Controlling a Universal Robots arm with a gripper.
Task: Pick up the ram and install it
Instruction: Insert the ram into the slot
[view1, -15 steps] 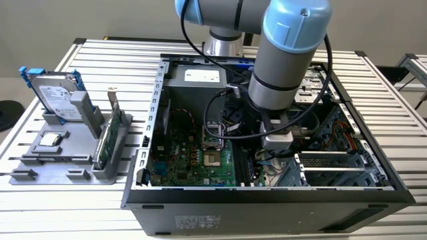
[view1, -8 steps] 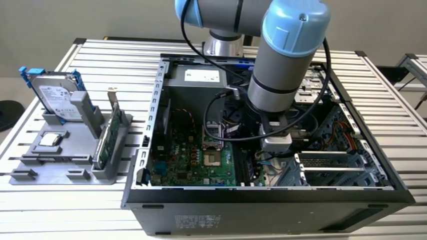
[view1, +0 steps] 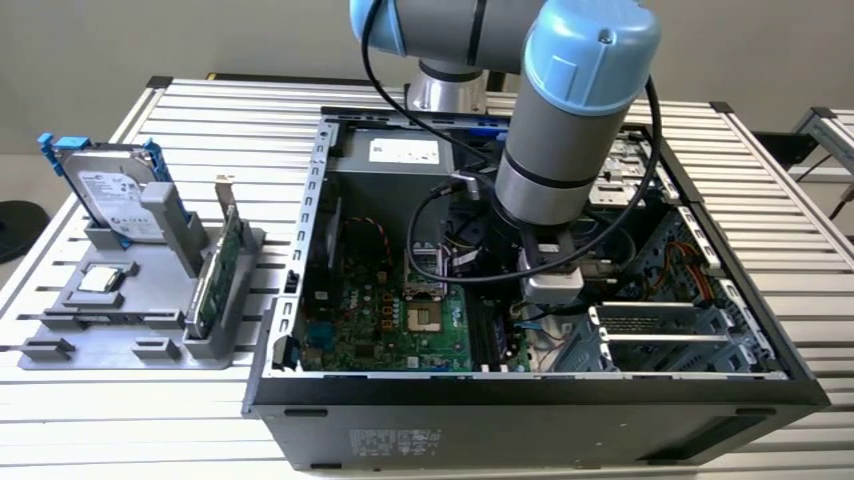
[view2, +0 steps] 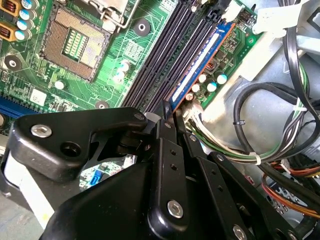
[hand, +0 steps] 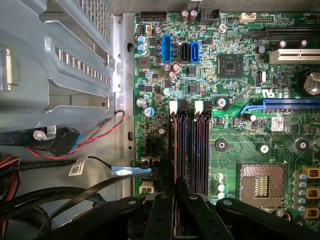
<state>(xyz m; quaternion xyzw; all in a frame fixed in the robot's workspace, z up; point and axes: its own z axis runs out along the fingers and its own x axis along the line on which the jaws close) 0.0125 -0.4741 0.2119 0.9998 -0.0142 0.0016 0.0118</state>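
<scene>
Second wrist view: ram (view2: 196, 70) seemingly slotted, just beyond claw (view2: 167, 116)

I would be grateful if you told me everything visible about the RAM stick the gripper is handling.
The long, narrow RAM stick shows edge-on in the second wrist view: a blue board edge with a pale strip along it. It stands upright in the outermost black memory slot on the green motherboard. The black gripper is closed on its near end.

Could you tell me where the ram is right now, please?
In the second wrist view, the ram stands in the outermost memory slot on the motherboard, just ahead of the gripper.
</scene>
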